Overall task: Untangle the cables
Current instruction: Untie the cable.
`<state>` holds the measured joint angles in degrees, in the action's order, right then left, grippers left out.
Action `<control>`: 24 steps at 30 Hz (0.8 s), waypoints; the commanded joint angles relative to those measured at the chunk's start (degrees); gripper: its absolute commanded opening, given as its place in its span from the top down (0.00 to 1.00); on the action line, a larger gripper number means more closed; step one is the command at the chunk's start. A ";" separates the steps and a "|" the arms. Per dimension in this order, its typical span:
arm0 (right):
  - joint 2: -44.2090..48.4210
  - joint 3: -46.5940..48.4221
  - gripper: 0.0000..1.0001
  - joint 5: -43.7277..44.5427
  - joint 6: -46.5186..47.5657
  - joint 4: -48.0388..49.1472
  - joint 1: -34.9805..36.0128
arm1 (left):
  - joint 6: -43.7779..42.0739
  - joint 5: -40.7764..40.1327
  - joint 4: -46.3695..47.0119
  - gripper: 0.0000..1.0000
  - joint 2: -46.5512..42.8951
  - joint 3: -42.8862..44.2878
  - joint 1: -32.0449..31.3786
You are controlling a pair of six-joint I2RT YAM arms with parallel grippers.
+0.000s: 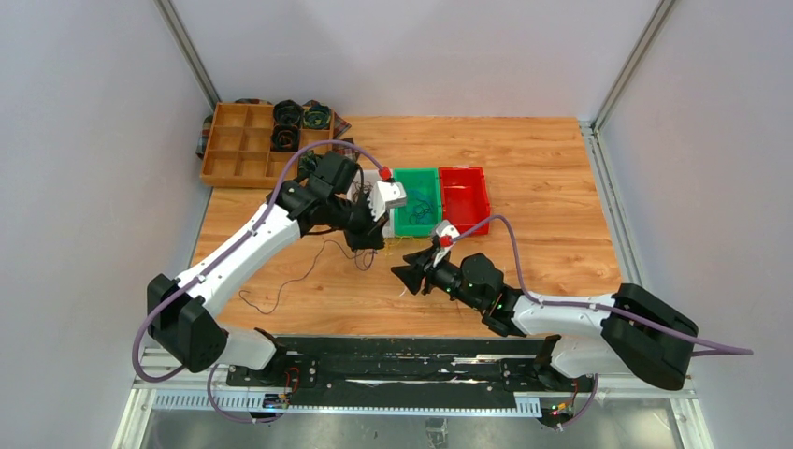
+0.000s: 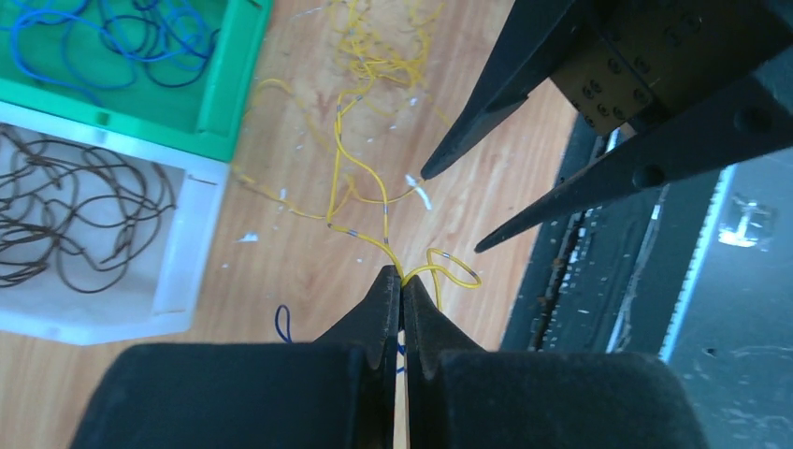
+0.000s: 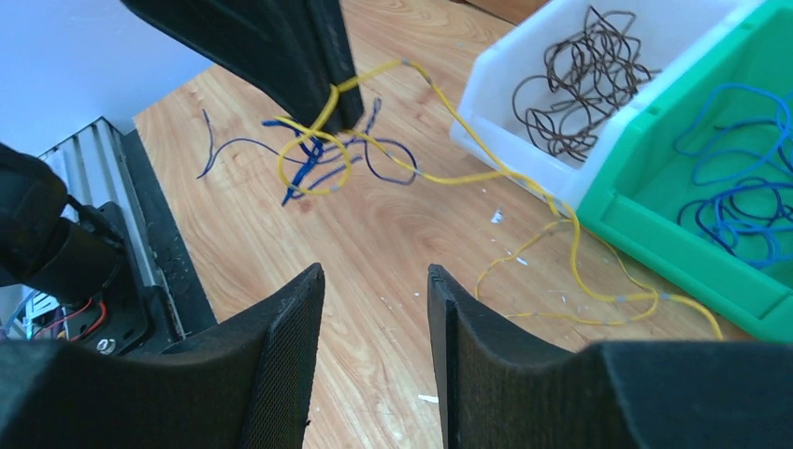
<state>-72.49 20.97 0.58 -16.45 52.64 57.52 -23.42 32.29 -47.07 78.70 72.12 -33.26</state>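
Left gripper: jaws squeezed right together, pinching the yellow cable at the very tips, well above the table.
Right gripper: jaws parted with nothing between them. It hangs over bare wood, pointing at the left one and close to it.
Yellow cable: runs from the pinch across the wood toward the bins, all kinks and bends, with a small loop right beside the left tips.
Blue tangle: a little knot hanging in the air under the left fingers. The yellow one crosses it, but over or through, can't tell.
Green bin: blue cables piled inside.
White bin: right against the green bin, with brown cables in a loose heap.
Red bin: touching the green one on its other side.
Wooden tray: far left corner of the table, dark coils in a few compartments.
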 commanded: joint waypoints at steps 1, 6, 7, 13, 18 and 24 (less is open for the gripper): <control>3.44 2.76 0.55 0.67 4.15 -3.19 2.42 | 5.11 4.51 -1.49 0.99 -1.10 2.86 -0.67; 4.20 3.43 0.55 1.54 0.94 -1.52 3.31 | 11.00 5.86 -1.30 0.99 -0.86 5.11 -0.76; 3.73 3.46 0.55 2.03 -0.29 -0.53 3.49 | 12.55 5.95 -0.62 0.99 -0.84 5.48 -0.76; -0.14 4.87 0.56 5.76 -1.67 6.47 6.56 | 20.18 8.34 3.62 0.99 -1.92 6.52 -0.80; -0.47 5.81 0.60 8.64 -1.54 7.72 7.21 | 22.23 8.75 3.71 0.99 -2.61 6.87 -0.76; -0.36 6.69 0.67 8.26 -2.06 7.65 7.20 | 22.91 7.10 4.49 0.99 -3.84 5.64 -0.76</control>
<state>-72.97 25.93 7.31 -17.80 57.39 63.99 -2.33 39.35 -44.58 77.06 77.36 -33.58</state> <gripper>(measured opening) 0.341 0.017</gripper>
